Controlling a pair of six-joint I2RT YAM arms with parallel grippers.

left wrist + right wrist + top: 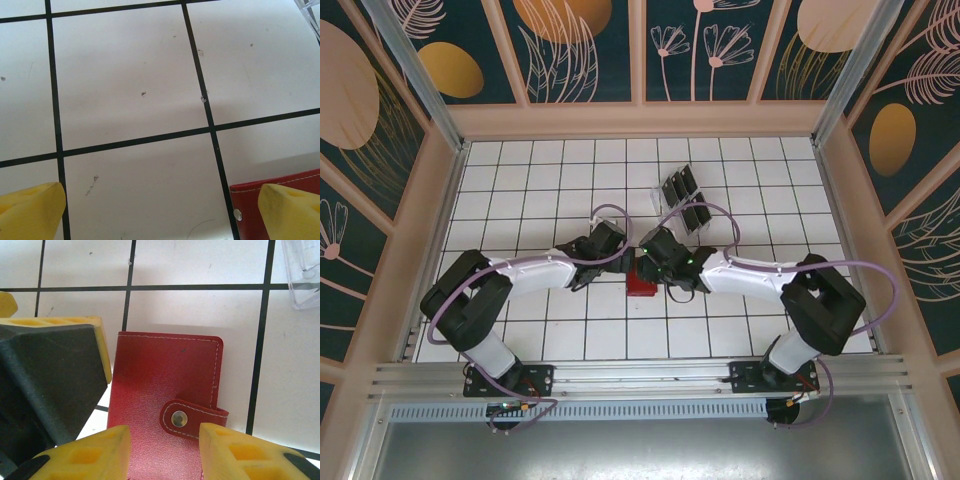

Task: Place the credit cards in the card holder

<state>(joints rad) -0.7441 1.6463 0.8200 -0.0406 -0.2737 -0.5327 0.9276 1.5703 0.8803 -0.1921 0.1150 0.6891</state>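
Right claw: jaws apart, poised over the card holder, which lies shut, strap fastened, on the counter at frame centre. Left claw: jaws wide, empty, beside the holder. The credit cards stand in the clear rack, upper centre of the top view. Judged: no card loaded; opening and every insertion remain.

The card holder is red with pale stitching. The credit cards are black. The tabletop is white, black-gridded.

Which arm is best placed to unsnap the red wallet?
Probably right: the right gripper hangs over the card holder, fingertips either side of the snap. The left gripper sits at one corner.
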